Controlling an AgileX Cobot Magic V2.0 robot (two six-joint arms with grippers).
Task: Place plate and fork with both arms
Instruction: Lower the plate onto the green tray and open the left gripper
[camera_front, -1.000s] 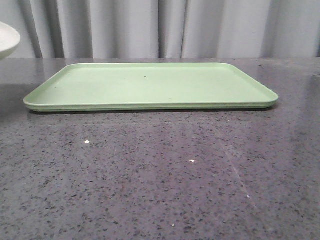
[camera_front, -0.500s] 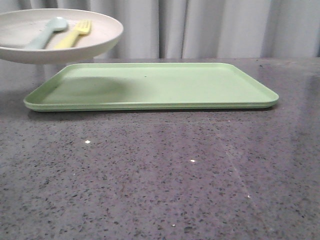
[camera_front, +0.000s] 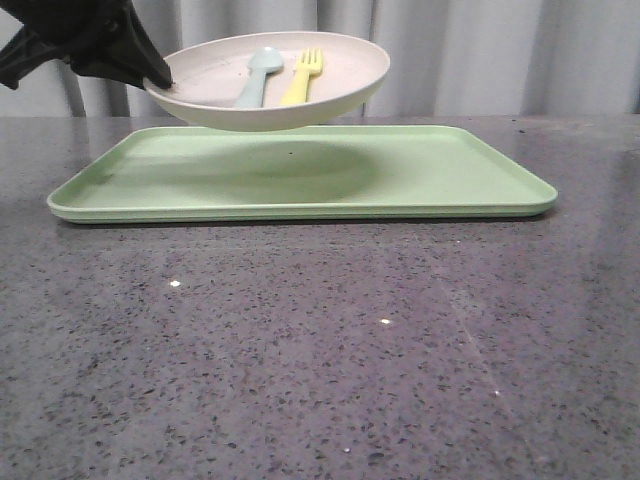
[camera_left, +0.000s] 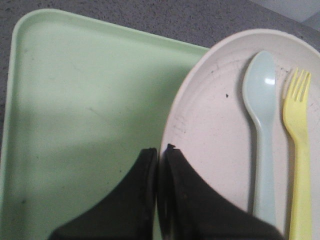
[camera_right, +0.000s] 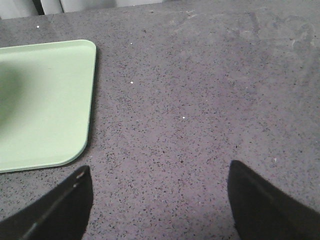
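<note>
Holding the plate (camera_front: 268, 80) by its rim, my left gripper (camera_left: 161, 152) is clamped tight, above the tray (camera_front: 300, 172); fork (camera_front: 303, 75) and spoon (camera_front: 258, 75) inside. Right gripper (camera_right: 160, 200) wide, empty. Unplaced: plate, fork.

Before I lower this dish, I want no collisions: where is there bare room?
The tray is bare right of the plate; so is the table in front. Crowded only at the left tool on the plate's rim.

No legible text or markings
</note>
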